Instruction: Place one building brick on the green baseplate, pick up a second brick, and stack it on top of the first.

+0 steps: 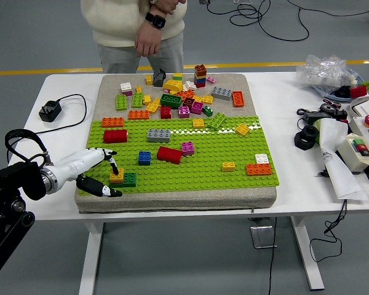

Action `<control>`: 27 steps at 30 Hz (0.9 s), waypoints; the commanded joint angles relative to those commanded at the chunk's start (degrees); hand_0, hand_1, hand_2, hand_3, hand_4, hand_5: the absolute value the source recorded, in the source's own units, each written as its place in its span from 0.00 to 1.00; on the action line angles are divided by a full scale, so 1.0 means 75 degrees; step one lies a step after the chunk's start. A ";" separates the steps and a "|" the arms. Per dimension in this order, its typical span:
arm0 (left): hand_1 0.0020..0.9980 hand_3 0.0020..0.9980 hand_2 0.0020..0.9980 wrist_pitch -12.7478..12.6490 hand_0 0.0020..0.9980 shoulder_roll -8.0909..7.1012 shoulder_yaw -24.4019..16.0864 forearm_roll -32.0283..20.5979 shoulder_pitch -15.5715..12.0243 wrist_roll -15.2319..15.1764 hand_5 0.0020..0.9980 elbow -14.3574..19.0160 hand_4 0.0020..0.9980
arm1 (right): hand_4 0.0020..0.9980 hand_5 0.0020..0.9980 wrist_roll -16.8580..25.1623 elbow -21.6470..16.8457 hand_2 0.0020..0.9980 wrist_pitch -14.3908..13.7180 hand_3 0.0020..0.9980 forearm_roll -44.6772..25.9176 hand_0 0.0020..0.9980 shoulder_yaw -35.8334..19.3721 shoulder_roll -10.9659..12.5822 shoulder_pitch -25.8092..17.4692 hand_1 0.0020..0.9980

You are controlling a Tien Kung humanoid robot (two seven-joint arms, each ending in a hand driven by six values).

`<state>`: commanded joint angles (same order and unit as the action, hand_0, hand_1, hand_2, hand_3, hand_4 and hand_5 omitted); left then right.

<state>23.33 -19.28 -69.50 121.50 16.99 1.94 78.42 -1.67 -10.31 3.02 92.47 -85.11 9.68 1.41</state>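
orange brick (116,176) seated on top of a dark green brick (128,179) at the near left corner of the green baseplate (203,166); the pair forms a small two-level stack. the orange piece is a short block with round studs on top, the green one beneath it longer and sticking out to the right. both are judged to be rigid, light moulded plastic with smooth, somewhat slippery sides; they should tolerate a firm pinch and are best held across two opposite flat side walls, leaving the studs clear so the piece can be pressed straight down. the left hand (98,172) lies just left of the stack with fingers spread: the upper fingers (112,163) point down at the orange brick's far left edge, touching or nearly so, while the thumb sits on the grey mat (172,198) near of the stack, grasping nothing. the stacking step appears complete or being pressed home. other bricks are scattered over the plate, among them a blue brick (144,158) and a red brick (169,154), with a loose pile (178,98) on the far mat. a person (138,27) stands at the far side, hands off the white table (283,123).
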 joint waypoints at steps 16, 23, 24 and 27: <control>1.00 0.57 0.97 -0.0063 1.00 0.0040 0.0030 0.0014 0.0061 -0.0018 0.43 -0.0312 1.00 | 1.00 0.62 -0.0001 0.0000 0.74 0.0007 0.75 -0.0011 0.77 -0.0001 -0.0006 0.0002 0.71; 1.00 0.57 0.97 -0.0073 1.00 0.0053 0.0052 -0.0001 0.0052 -0.0023 0.43 -0.0347 1.00 | 1.00 0.63 0.0000 0.0000 0.74 0.0009 0.75 -0.0003 0.77 0.0004 -0.0008 0.0007 0.70; 1.00 0.57 0.97 -0.0074 1.00 0.0054 0.0053 -0.0001 0.0051 -0.0023 0.43 -0.0347 1.00 | 1.00 0.63 0.0000 0.0000 0.74 0.0009 0.75 -0.0003 0.77 0.0004 -0.0008 0.0007 0.70; 1.00 0.57 0.97 -0.0088 1.00 0.0065 0.0068 -0.0002 0.0048 -0.0019 0.43 -0.0359 1.00 | 1.00 0.62 -0.0002 0.0000 0.74 0.0010 0.75 -0.0002 0.77 0.0008 -0.0013 0.0003 0.70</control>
<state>22.66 -18.80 -68.99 121.49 17.35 1.79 75.73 -1.68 -10.31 3.09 92.45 -85.05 9.59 1.43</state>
